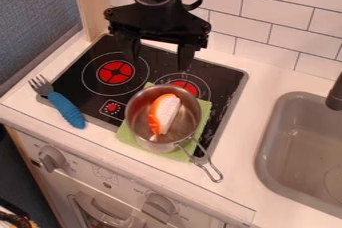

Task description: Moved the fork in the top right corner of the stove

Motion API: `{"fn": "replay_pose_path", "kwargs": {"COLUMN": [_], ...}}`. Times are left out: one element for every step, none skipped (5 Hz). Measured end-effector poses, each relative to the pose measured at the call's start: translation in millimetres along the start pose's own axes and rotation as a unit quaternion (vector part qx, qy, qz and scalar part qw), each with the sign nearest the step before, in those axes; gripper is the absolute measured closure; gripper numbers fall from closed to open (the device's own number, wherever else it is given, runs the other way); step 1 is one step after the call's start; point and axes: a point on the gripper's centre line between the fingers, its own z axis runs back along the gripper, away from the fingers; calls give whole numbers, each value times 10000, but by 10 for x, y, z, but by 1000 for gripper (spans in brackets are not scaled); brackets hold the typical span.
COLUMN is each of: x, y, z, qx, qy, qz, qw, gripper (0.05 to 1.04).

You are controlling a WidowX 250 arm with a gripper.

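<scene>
While my claw (158, 56) hangs wide open and empty over the stove (225, 78), the fork (60, 103) lies across its left corner in my view; seemingly light and stiff, it's best pinched mid-handle.

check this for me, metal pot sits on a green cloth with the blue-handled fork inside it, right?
Not quite: the camera view shows the blue-handled fork outside the pot, at the left edge of the stove. The pot does sit on a green cloth.
</scene>
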Motion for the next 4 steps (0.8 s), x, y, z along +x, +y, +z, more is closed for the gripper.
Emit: {"fn": "replay_pose_path", "kwargs": {"x": [-43, -46, -12, 39], "y": [1, 124, 283, 513], "z": [-44, -65, -82, -119], "qx": [25, 134, 239, 418], "qy": [106, 228, 268, 276], "qz": [17, 342, 757, 1532], "qw": [9999, 9991, 9965, 9869], "gripper": [83, 83, 83, 83]}}
